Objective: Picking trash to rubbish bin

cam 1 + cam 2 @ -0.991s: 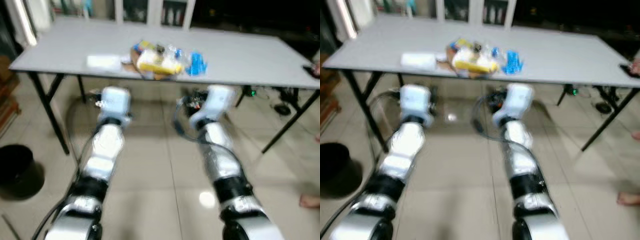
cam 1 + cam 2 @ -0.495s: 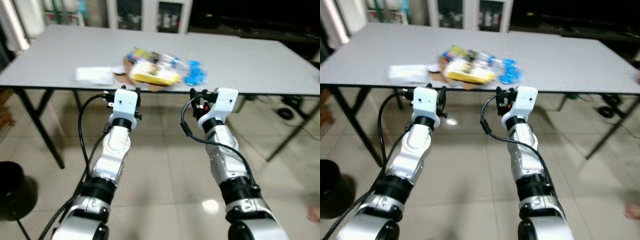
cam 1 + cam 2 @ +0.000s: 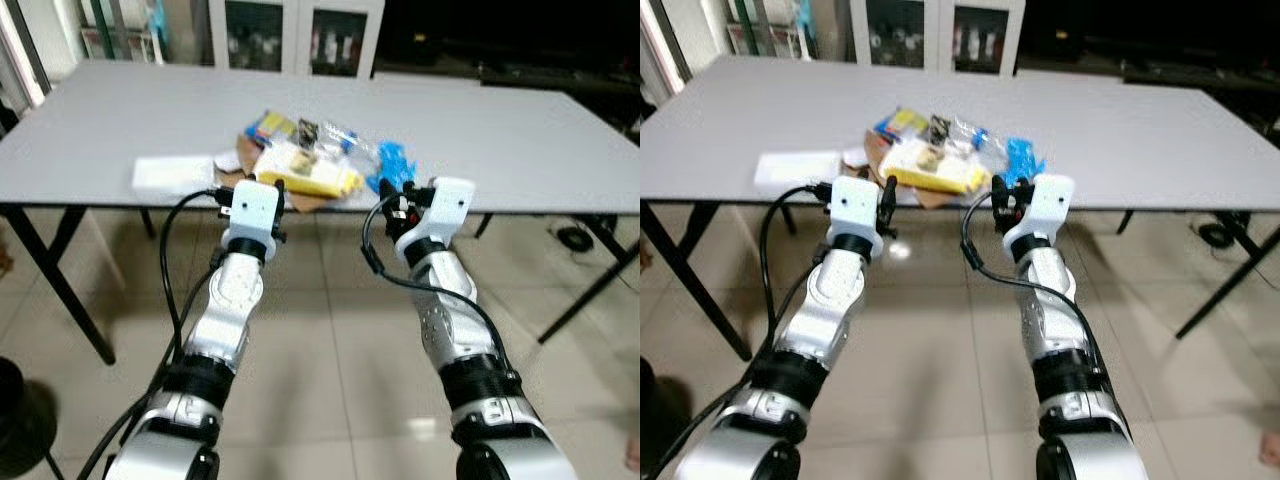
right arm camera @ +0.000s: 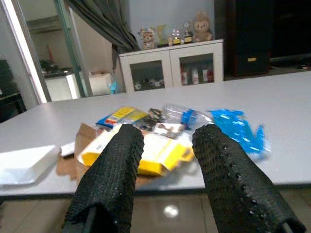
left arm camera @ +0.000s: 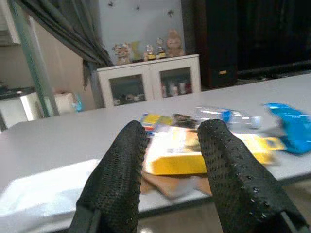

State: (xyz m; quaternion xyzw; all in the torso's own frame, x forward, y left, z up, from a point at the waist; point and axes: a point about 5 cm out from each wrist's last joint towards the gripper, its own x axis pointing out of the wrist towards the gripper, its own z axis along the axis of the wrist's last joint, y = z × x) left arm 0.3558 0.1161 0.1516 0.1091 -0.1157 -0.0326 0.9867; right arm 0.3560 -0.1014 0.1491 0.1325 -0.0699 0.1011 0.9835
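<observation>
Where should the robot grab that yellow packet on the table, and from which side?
Probably the near long edge of the yellow packet, approached from the table's front edge. It lies flat atop brown cardboard with the pile's other trash behind it, so that edge looks least crowded. The left gripper, fingers open, already faces it; the blue wrapper lies to its right.

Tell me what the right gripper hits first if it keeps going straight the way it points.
Probably the yellow packet at the near side of the trash pile on the table. The right gripper is level with the table edge, jaws open, so depth is uncertain.
</observation>
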